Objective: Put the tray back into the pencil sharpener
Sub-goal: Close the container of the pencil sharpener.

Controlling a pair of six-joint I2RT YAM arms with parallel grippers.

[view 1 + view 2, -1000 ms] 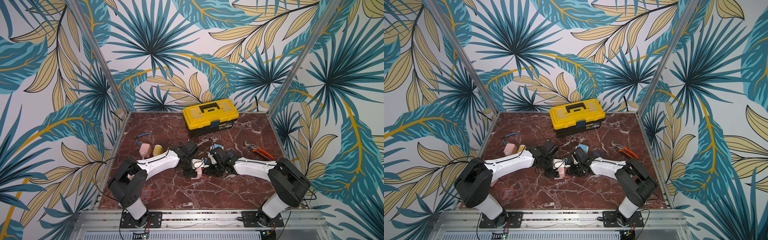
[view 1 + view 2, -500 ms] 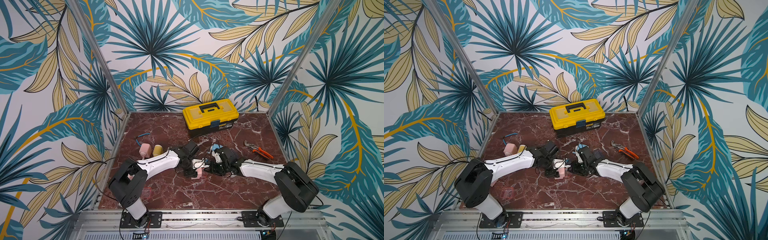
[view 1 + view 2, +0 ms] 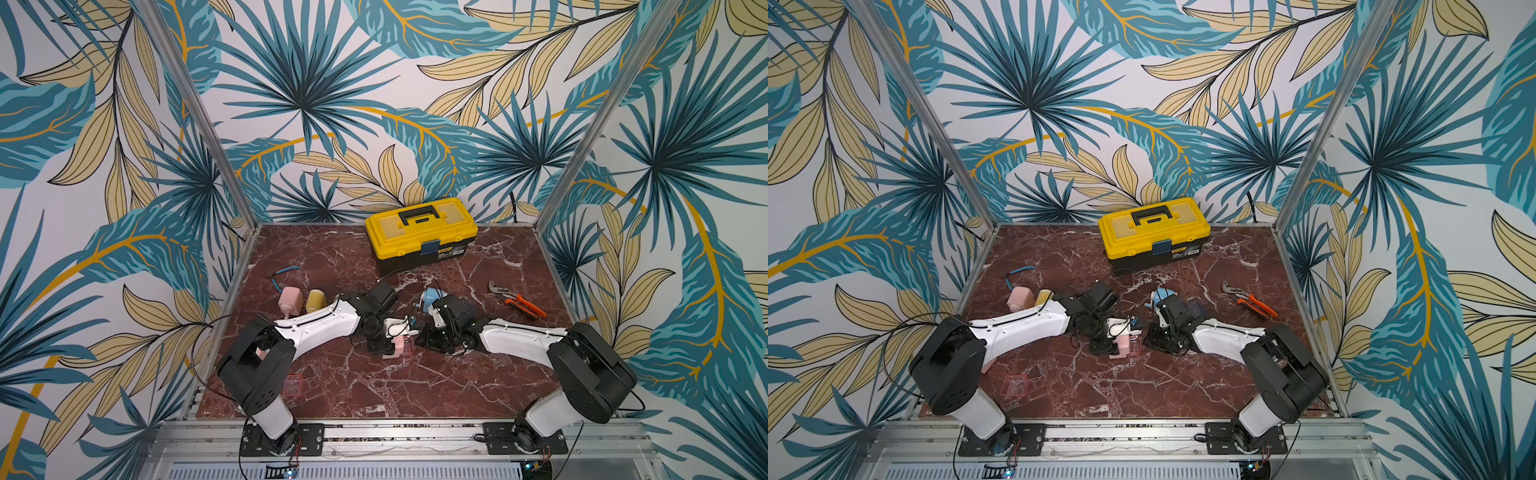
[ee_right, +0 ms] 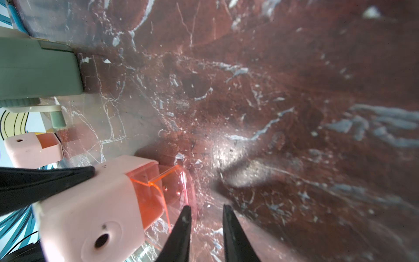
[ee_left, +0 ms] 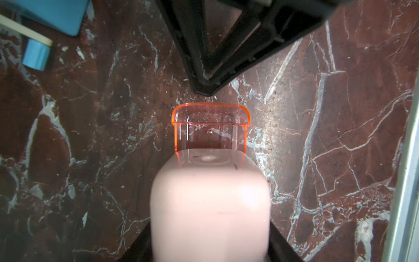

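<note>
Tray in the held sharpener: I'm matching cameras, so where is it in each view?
In a top view: tray, mid-scene, sticking out of the sharpener.
In a top view: same spot.
Left wrist: mid-picture, beyond the sharpener.
Right wrist: tray beside the right gripper.
Landmark: the pink sharpener, in all four.

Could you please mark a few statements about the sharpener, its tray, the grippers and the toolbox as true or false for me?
1. The orange tray sticks partly out of the pink sharpener. True.
2. The left gripper holds that sharpener. True.
3. The right gripper clamps the tray between its fingers. False: the fingers stand apart beside it, with nothing between them.
4. The yellow toolbox lies open. False: its lid is shut.
5. The pliers lie on the table, apart from the toolbox. True.
</note>
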